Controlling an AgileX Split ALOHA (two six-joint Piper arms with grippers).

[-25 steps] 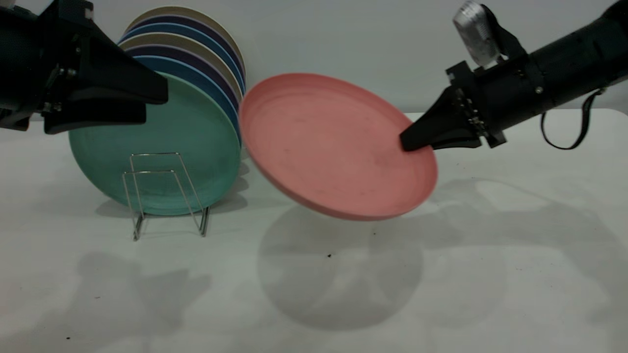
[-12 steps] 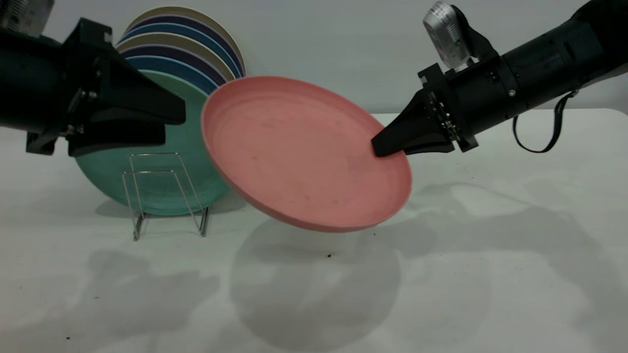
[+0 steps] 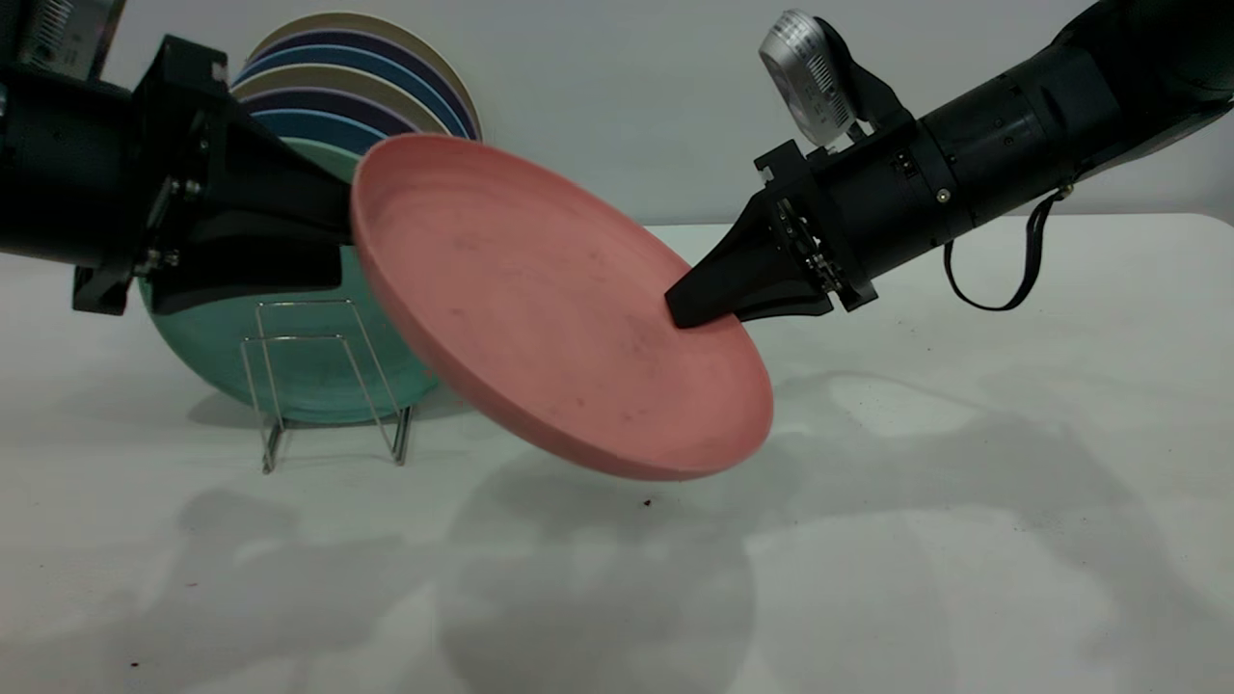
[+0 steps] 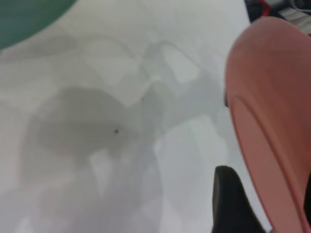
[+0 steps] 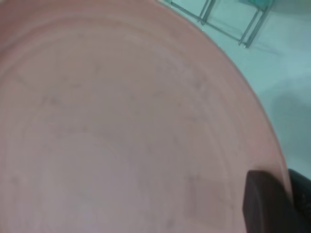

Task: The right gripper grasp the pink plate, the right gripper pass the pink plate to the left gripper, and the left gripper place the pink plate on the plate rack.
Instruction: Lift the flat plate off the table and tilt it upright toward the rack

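Clearly, the pink plate (image 3: 549, 308) is held aloft over the table (image 3: 964, 540), pinched at its rim by the right gripper (image 3: 689, 310). It is judged light, stiff and smooth — best taken at the opposite rim, where the left gripper (image 3: 333, 255) is seen spread beside the edge, not yet clamped.

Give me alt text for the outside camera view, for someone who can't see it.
A tilted pink plate hangs above the white table, its right edge clamped by the right pincer while its left rim sits beside the open jaws of the left pincer. Behind, a teal plate and more plates stand in a wire plate rack.
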